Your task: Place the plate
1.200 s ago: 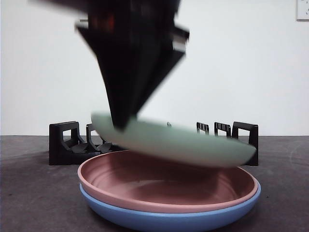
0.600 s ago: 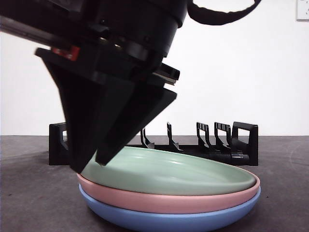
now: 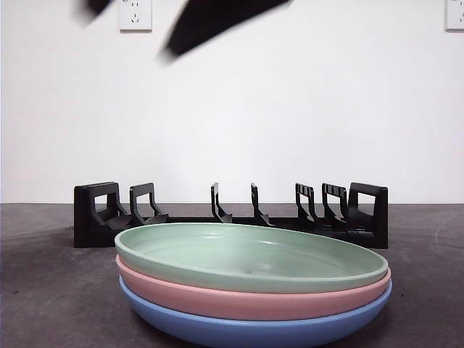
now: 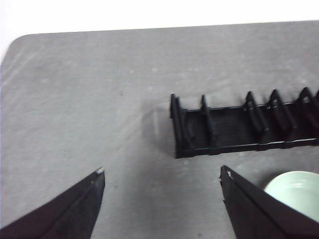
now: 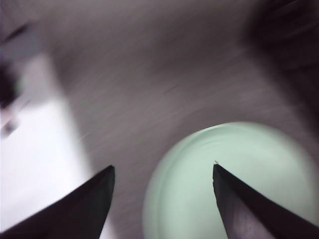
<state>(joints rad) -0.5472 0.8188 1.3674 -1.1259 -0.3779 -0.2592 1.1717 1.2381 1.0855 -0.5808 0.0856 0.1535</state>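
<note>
**A:** Where did the green plate (image 3: 250, 257) sit?

**B:** Low in the centre of the front view, nested on a pink plate (image 3: 254, 301), itself on a blue plate (image 3: 254, 330), all on the dark worktop (image 3: 43, 290). The black dish rack (image 3: 230, 216) stood empty just behind the stack.

**A:** And the end effectors?

**B:** The right end effector (image 5: 162, 172) hung above the green plate, jaws spread wide and gripping nothing; its picture was badly blurred. The left end effector (image 4: 162, 172) was also wide and empty, over bare worktop near the rack's end.

**A:** What could have gone wrong?

**B:** Judging from the stack, the green plate lay slightly off-centre, its rim higher at the left. A knock from a fast-moving arm might have slid it sideways off the pink one.
</note>
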